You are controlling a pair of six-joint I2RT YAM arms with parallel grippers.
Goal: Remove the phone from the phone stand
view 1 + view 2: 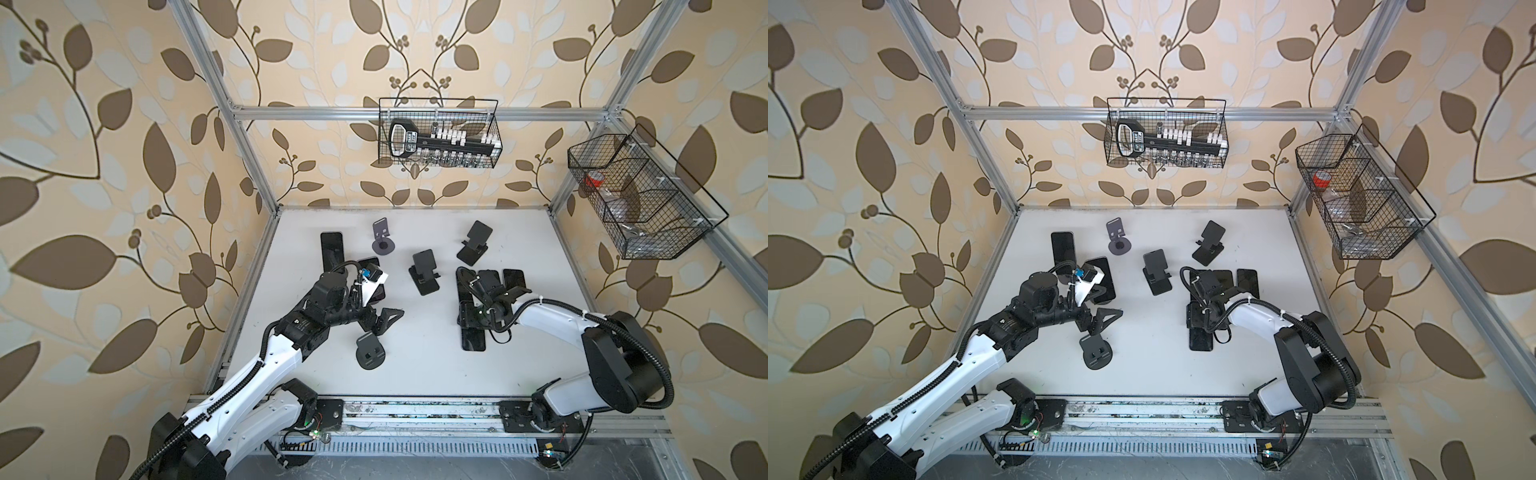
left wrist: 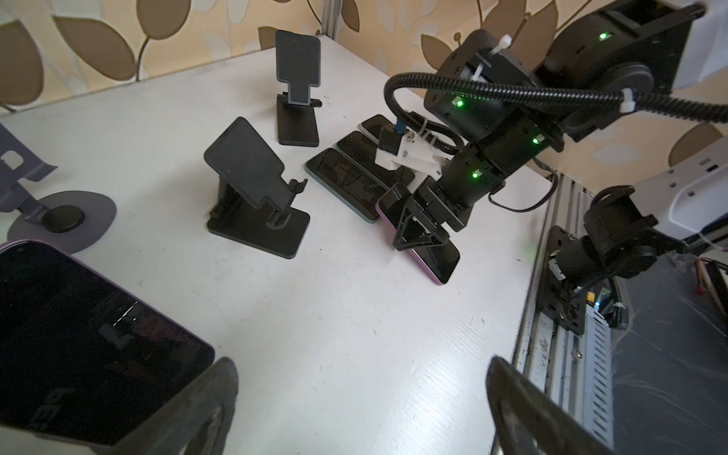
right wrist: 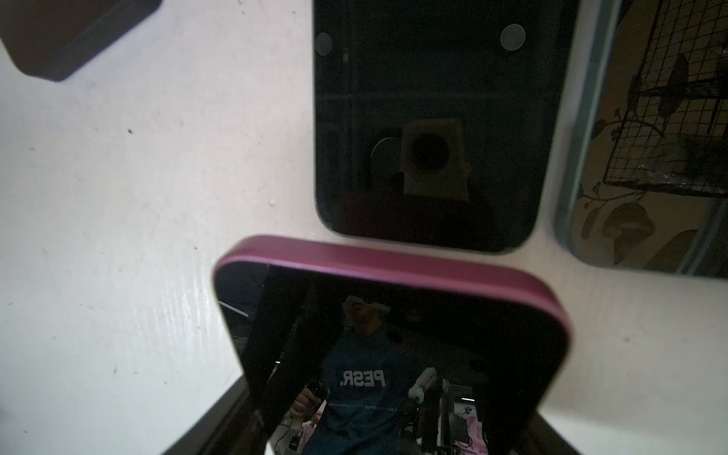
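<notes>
1. Pink-edged phone (image 3: 394,335) is off any stand, tilted low over the table (image 2: 354,315), just beside flat phones (image 2: 346,177).
2. R gripper (image 2: 419,236) is letting go of it; L gripper (image 2: 362,405) stands wide apart.
3. Some stands in view are bare; left, prob.: finish letting go.

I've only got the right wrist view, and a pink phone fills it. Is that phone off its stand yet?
Observer: Yes. The right hand is letting go of the pink phone, away from every stand.
Operator: Any phone left on a stand?
Observer: The near black stand and far black stand are bare.
Operator: And the left hand?
Observer: The left hand is open and empty, beside the front stand.
</notes>
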